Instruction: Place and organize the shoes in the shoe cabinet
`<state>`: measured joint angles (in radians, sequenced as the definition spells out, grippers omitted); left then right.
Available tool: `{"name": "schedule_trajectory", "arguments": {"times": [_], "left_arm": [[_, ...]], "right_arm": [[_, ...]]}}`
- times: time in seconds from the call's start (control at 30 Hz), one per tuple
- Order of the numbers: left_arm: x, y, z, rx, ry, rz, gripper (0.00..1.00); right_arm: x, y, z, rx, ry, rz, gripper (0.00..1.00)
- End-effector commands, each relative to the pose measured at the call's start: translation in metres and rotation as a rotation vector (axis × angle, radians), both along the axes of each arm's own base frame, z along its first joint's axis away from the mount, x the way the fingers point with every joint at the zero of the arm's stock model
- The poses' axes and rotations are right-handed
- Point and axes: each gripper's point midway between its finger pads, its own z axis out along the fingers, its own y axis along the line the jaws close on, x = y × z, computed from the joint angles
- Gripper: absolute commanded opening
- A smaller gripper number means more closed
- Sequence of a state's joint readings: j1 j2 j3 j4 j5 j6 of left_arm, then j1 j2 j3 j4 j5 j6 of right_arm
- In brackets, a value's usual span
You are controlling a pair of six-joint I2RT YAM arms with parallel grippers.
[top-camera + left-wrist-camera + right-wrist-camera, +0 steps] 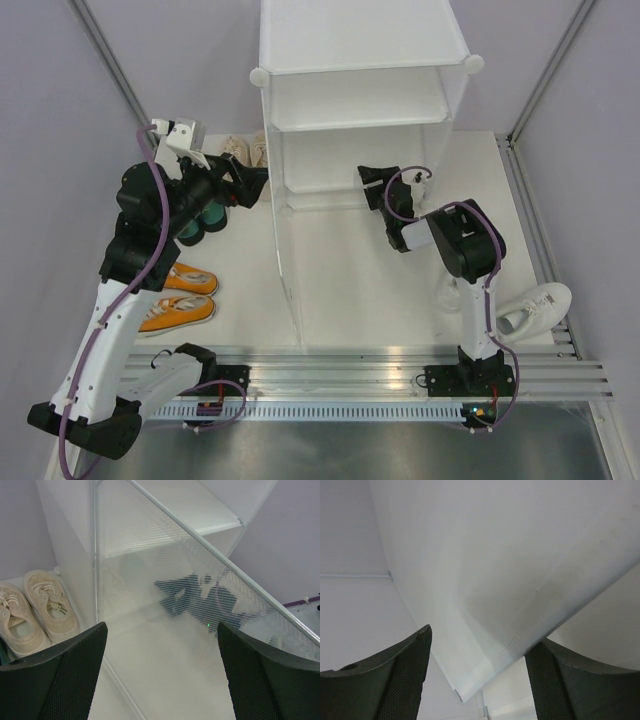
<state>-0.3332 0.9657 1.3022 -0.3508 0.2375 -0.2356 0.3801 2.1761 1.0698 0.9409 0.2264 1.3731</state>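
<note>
Left wrist view is showing the left pincer (161, 630) standing wide open, its two dark fingers (65, 675) filling the lower corners of the frame with nothing between them. Beyond the fingers, the shoe cabinet (175, 580) is taking up the middle and right of the frame with its ribbed translucent side panel, and the right arm (180, 595) is showing through it as a dark blur. At the left edge of the frame, the cream lace-up sneakers (50, 607) are lying side by side on the tabletop (150, 680), just beside the cabinet's corner post.

In the right wrist view, the right pincer (479, 640) is also standing open and holding nothing, with only white cabinet panels ahead of it.

In the top external view, the left pincer is hovering against the cabinet's left side, left of center, while the right pincer is reaching into the cabinet's open front at the center of the frame. At the left, the dark green heels (190, 230) are sitting partly hidden under the left arm (140, 230). At the lower left, the orange canvas sneakers (185, 282) are lying together, apart from the cabinet. One white sneaker (535, 305) is lying at the right edge, outside the cabinet.
</note>
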Motion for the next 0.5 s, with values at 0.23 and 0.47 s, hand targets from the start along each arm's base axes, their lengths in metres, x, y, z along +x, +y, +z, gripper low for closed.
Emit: {"name": "schedule_trajectory", "arguments": {"times": [0.23, 0.47], "left_arm": [[-0.003, 0.000, 0.011, 0.020, -0.053, -0.011, 0.93], [-0.013, -0.008, 0.059, 0.001, -0.131, -0.075, 0.97]], "right_arm": [[0.012, -0.012, 0.137, 0.137, -0.437, -0.034, 0.64], [0.007, 0.000, 0.172, 0.111, -0.485, 0.034, 0.44]]}}
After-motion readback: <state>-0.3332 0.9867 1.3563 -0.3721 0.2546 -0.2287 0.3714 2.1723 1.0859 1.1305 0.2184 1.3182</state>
